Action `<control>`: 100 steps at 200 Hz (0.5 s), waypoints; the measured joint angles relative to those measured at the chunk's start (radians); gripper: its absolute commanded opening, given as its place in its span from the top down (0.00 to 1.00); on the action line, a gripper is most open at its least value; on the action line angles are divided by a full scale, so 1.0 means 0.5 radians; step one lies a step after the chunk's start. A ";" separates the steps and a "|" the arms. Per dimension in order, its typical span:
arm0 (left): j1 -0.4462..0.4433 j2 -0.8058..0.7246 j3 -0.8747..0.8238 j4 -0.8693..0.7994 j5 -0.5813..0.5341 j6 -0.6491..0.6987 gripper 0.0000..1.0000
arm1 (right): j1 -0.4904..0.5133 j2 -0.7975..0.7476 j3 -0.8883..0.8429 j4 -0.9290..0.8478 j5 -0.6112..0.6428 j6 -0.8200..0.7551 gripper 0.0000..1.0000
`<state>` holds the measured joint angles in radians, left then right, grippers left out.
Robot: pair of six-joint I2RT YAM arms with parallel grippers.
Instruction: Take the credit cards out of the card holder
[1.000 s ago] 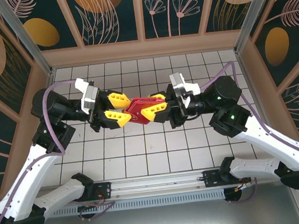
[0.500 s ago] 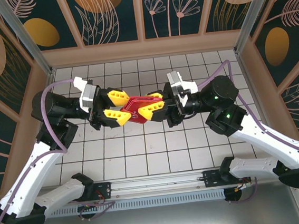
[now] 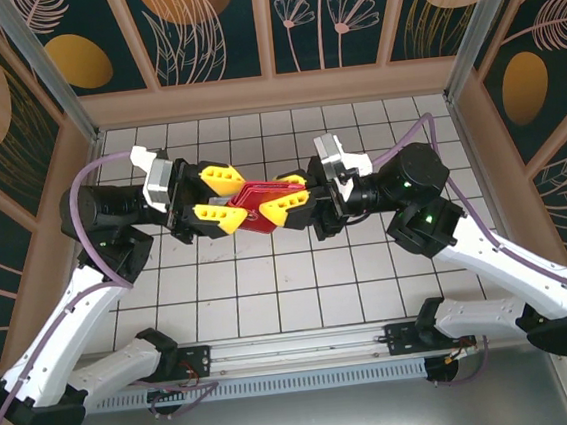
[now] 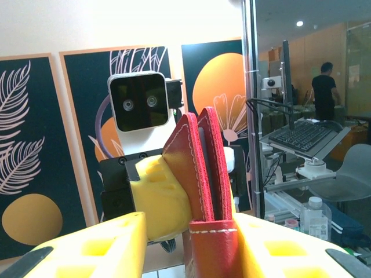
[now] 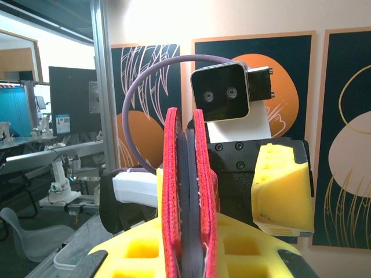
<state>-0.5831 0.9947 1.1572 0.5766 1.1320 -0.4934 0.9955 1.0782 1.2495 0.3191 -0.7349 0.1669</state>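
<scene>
The red card holder [image 3: 256,213] hangs above the tiled table [image 3: 271,294], over its middle and nearer its far edge. It is on edge, with its long axis running across the table from left to right. The right gripper [image 3: 290,194] is clenched on the end toward the table's right side. The left gripper [image 3: 220,196] stands released, its fingers straddling the other end. The red leaves gape slightly, and a dark layer [image 5: 188,191] between them could be a card or a pocket.
</scene>
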 measured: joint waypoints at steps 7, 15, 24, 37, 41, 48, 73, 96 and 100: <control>0.000 0.001 0.000 0.000 -0.005 0.001 0.59 | 0.000 0.001 0.000 0.000 0.000 0.001 1.00; -0.002 0.001 -0.002 0.000 -0.014 -0.002 0.64 | 0.000 0.002 0.000 0.003 0.001 0.002 1.00; -0.005 0.000 -0.003 0.001 -0.014 0.002 0.71 | 0.000 0.005 0.000 0.013 0.002 0.005 1.00; -0.007 -0.004 -0.005 0.008 -0.015 0.000 0.78 | -0.002 0.006 0.000 0.020 0.012 0.008 1.00; -0.008 -0.004 -0.006 0.012 -0.015 0.002 0.79 | -0.002 0.006 0.000 0.021 0.018 0.008 1.00; -0.011 -0.005 -0.006 0.015 -0.015 0.003 0.79 | -0.002 0.006 0.001 0.021 0.023 0.006 1.00; -0.013 -0.006 -0.009 0.037 -0.036 -0.012 0.71 | -0.001 0.006 0.002 0.018 0.050 -0.010 1.00; -0.014 0.007 -0.046 0.108 -0.121 -0.079 0.54 | 0.003 0.009 0.002 0.008 0.061 -0.017 1.00; -0.014 0.010 -0.061 0.132 -0.137 -0.103 0.53 | 0.003 0.010 0.002 0.005 0.066 -0.017 1.00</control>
<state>-0.5900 0.9997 1.1267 0.6426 1.0634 -0.5449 0.9970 1.0832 1.2503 0.3218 -0.7021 0.1585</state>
